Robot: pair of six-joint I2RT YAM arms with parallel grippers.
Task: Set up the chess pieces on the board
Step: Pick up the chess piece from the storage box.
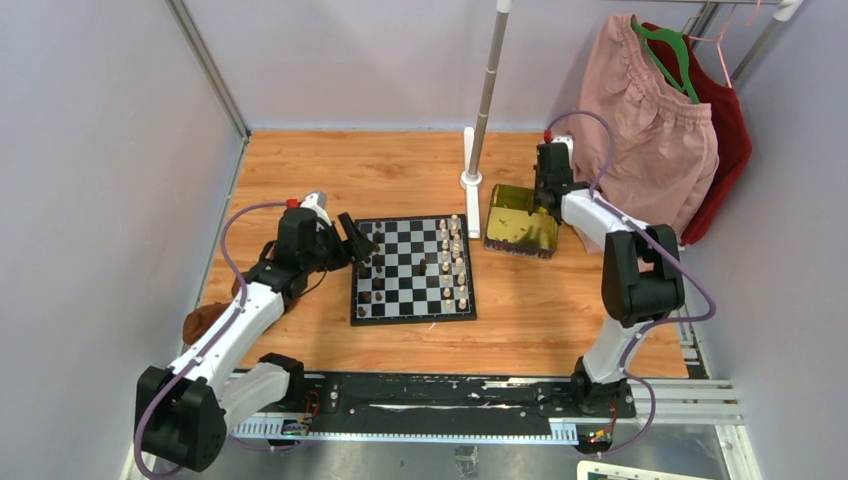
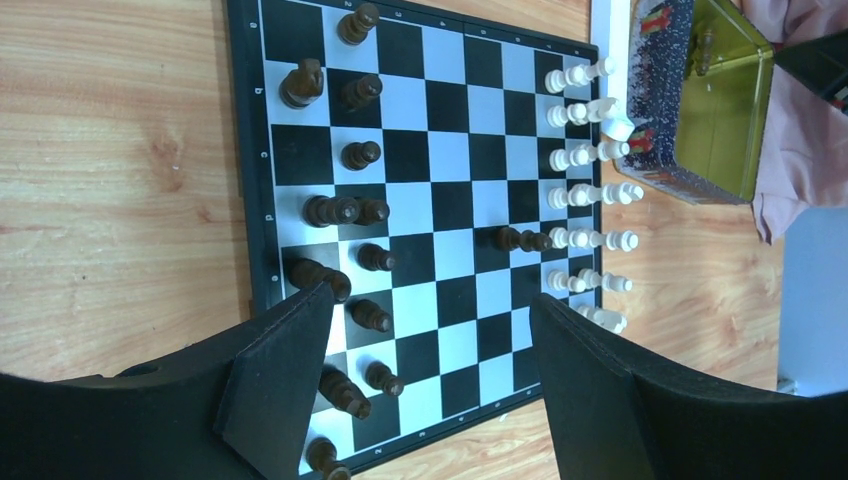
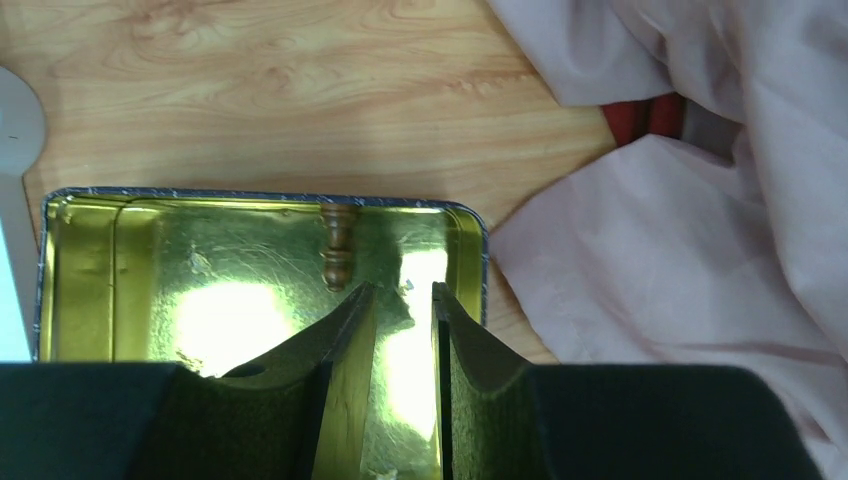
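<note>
My right gripper point(image 3: 402, 292), narrowly apart, hangs over the shiny gold tin point(image 3: 60, 250), brown chess piece point(image 3: 338, 245) at twelve o'clock; left gripper point(image 2: 428, 300) wide.

board point(image 2: 450, 200) near corner: hidden behind left fingers point(image 2: 280, 380) | gold tray point(image 3: 80, 260) near side: covered by right fingers point(image 3: 345, 350)

The right gripper point(image 3: 402, 292) hangs over a shiny gold tray point(image 3: 80, 250), its jaws slightly parted and empty. A dark brown chess piece point(image 3: 338, 245) lies just beyond the fingertips, by the tray's far wall. Pink cloth point(image 3: 680, 250) lies on the wooden table point(image 3: 250, 80) beside it.
</note>
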